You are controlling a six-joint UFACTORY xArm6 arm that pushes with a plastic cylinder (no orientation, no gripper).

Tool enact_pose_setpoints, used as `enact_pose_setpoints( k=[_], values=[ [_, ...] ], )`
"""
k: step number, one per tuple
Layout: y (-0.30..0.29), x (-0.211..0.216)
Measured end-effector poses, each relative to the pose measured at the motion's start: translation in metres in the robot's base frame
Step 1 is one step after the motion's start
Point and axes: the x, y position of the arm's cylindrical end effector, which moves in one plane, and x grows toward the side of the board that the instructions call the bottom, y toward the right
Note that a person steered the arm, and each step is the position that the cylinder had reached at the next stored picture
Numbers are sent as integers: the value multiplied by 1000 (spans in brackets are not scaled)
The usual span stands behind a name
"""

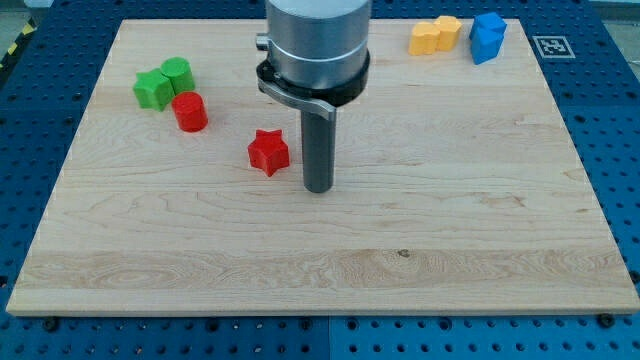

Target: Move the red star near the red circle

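Now | my tip (318,188) just off red star (268,151) at its 4 o'clock, untouching | red circle (190,111) at star's 10 o'clock, so placed to push | no gripper, bare rod

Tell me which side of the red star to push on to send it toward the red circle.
Push its right-hand side. My tip already sits just right of the red star, and the red circle lies to the view's upper left, so angle the push slightly upward.

Your red star (268,151) is lying flat near the board's middle — the red circle (190,111) is sitting apart, toward the view's upper left.
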Motion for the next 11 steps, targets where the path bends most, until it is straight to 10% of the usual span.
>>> enact_pose_setpoints(
  k=[7, 9, 11],
  values=[
    [-103, -36],
    [20, -21],
    [4, -64]
  ],
)
